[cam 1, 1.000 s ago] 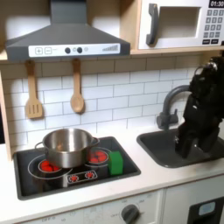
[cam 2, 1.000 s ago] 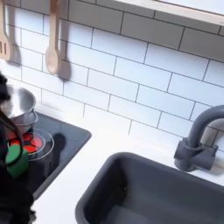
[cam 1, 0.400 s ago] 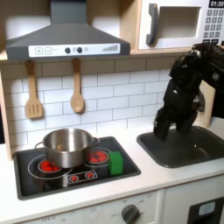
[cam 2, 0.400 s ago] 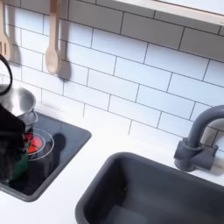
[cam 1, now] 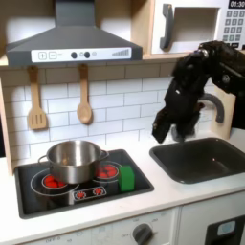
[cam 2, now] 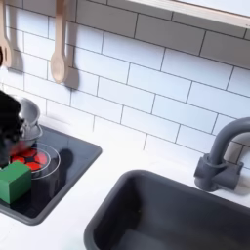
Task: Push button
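Black robot hand [cam 1: 163, 132] hangs over the white table between sink and hob; whether it is open or holding anything, I cannot tell.
Red button strip [cam 1: 89, 193] lies on the black hob's front edge [cam 1: 57, 201]. Risk: if lowered over the hob, hand clips steel pot [cam 1: 73, 159] or green block [cam 1: 126, 177] beside it.

First exterior view faces toy kitchen head-on from further back; second exterior view sits close, angled over dark grey sink basin [cam 1: 201, 158] [cam 2: 166, 210], both sharing black stovetop [cam 1: 81, 182] [cam 2: 54, 171] w/ white tile wall [cam 1: 120, 100] [cam 2: 146, 83].

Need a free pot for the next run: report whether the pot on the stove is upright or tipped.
Upright. The pot sits flat on the stove, its open rim facing up in the first exterior view.
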Controlling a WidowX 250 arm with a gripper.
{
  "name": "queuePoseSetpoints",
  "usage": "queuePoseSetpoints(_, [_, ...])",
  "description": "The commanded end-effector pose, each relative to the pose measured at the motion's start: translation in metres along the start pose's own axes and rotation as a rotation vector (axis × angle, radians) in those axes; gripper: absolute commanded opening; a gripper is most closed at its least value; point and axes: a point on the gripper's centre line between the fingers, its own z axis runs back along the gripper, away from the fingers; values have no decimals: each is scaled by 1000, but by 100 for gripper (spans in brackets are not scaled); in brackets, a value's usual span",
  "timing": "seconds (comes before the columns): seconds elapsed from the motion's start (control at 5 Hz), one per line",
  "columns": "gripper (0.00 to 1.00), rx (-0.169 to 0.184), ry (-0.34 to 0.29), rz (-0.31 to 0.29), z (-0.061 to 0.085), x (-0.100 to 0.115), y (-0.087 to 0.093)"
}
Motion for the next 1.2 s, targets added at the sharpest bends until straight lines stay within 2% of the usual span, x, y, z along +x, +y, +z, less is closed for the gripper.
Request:
queuePoseSetpoints(0.0, [100,23,-93,29,0,26,11])
queuePoseSetpoints(0.2, [100,21,-127,33,2,33,16])
queuePoseSetpoints(0.4, [0,-5,-169,57,3,42,21])
queuePoseSetpoints(0.8, [0,0,-283,101,7,70,36])
queuePoseSetpoints(1.0, [0,-6,-311,116,4,80,40])
